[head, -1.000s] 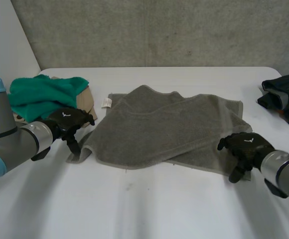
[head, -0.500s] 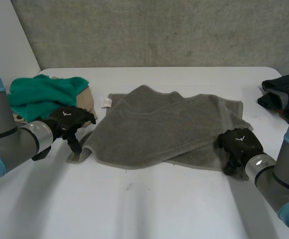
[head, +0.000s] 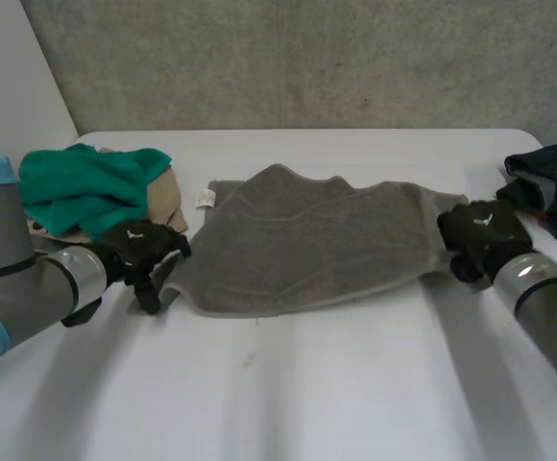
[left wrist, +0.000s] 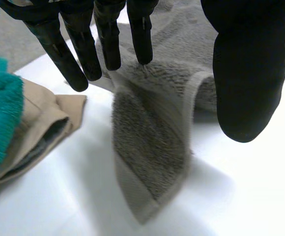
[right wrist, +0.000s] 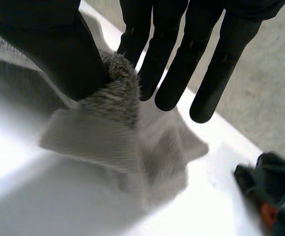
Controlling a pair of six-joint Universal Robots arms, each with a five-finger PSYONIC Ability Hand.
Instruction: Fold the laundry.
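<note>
White table (head: 288, 403): carries all items listed. Grey terry towel (head: 307, 250): lies across the middle of the table, loosely doubled, with one layer slanting over the other and the near edge uneven. Bright green crumpled cloth (head: 82, 187): to the left of the towel, resting on top of a tan folded cloth (head: 166, 197) whose edge lies just beside the towel's left side. Dark bundled garment (head: 552, 187): to the right of the towel, apart from it, at the table edge. Left hand (head: 136, 248): at the towel's near left corner; the left wrist view shows a ridge of towel between the fingers (left wrist: 142, 29) and the thumb, pinched there, with the corner flap hanging down to the table below. Right hand (head: 485, 230): at the towel's right end; the right wrist view shows a tuft of towel clamped between the thumb and the nearest finger, with the other fingers straight beside it and the cloth bunched underneath. Small white label (head: 204, 198): at the towel's far left corner, facing the tan cloth.
</note>
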